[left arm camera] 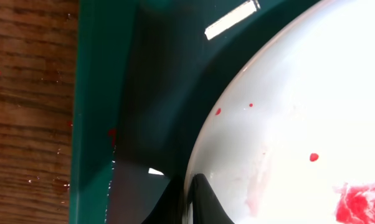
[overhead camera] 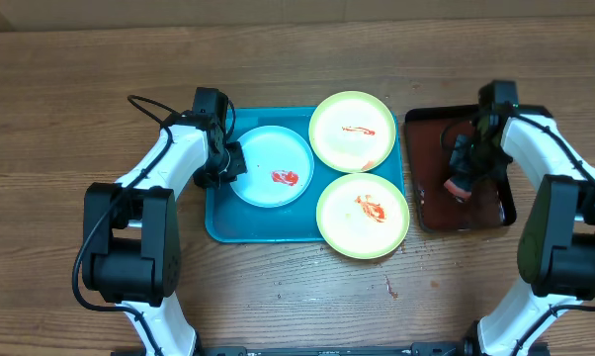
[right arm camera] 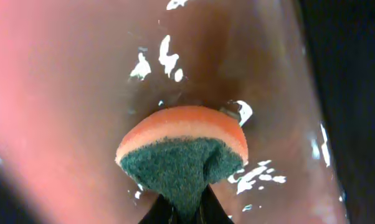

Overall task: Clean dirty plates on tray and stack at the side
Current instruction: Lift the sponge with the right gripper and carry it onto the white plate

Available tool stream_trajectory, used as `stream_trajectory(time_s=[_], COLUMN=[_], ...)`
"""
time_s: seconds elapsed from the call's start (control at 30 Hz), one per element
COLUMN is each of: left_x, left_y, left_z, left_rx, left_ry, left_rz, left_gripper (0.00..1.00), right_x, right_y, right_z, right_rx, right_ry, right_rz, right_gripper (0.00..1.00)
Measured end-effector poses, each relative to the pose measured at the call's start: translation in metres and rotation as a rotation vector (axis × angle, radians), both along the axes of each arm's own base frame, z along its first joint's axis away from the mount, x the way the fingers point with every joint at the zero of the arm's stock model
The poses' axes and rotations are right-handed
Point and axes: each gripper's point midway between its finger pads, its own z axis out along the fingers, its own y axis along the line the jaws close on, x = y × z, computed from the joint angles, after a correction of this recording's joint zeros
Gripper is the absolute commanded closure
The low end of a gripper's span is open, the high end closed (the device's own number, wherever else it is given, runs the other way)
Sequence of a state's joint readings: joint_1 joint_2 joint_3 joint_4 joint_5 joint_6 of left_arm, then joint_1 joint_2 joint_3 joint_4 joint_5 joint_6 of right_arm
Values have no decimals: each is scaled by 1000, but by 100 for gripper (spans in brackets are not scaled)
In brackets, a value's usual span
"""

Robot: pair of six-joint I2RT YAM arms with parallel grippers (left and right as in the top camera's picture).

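Observation:
Three plates lie on the turquoise tray point(overhead camera: 223, 225). The light blue plate point(overhead camera: 270, 166) has a red smear and lies at the tray's left. Two yellow-green plates lie at the right, one at the back point(overhead camera: 352, 131) and one at the front point(overhead camera: 362, 216), both smeared red. My left gripper point(overhead camera: 228, 163) is shut on the blue plate's left rim point(left arm camera: 194, 168), one finger above it and one below. My right gripper point(overhead camera: 463, 178) is shut on an orange and green sponge point(right arm camera: 184, 149) over the dark brown-red tray point(overhead camera: 424, 216).
The brown-red tray's wet floor point(right arm camera: 69, 93) shows white glints. Bare wooden table point(overhead camera: 80, 99) surrounds both trays. The front yellow-green plate overhangs the turquoise tray's front right corner. Red specks dot the turquoise tray wall point(left arm camera: 111, 134).

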State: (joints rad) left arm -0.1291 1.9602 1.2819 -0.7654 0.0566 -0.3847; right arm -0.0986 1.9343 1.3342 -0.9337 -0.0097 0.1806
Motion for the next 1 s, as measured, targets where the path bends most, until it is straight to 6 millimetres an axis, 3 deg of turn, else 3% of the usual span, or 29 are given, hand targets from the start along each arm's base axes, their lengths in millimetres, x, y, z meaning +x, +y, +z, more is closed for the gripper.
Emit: stream_trajectory(time_s=[0.23, 0.3, 0.53, 0.67, 0.83, 1.0], left_x=[0, 0, 1, 2, 2, 2], left_y=[-1, -1, -4, -9, -14, -16], left_z=[0, 0, 0, 0, 0, -1], left_rx=[-7, -7, -20, -47, -76, -87], left_ry=[1, 1, -3, -8, -9, -6], left_rz=[-1, -1, -25, -52, -66, -65], left_gripper=[96, 96, 96, 96, 96, 96], right_x=[32, 34, 27, 27, 30, 35], right_y=[23, 25, 33, 48, 93, 181], right_z=[84, 96, 101, 105, 116, 131], right_rx=[126, 138, 168, 242, 377, 467], right_ry=[-204, -236, -230, -247, -292, -363], right_rz=[31, 40, 96, 158, 281, 433], right_gripper=[96, 96, 96, 96, 96, 96])
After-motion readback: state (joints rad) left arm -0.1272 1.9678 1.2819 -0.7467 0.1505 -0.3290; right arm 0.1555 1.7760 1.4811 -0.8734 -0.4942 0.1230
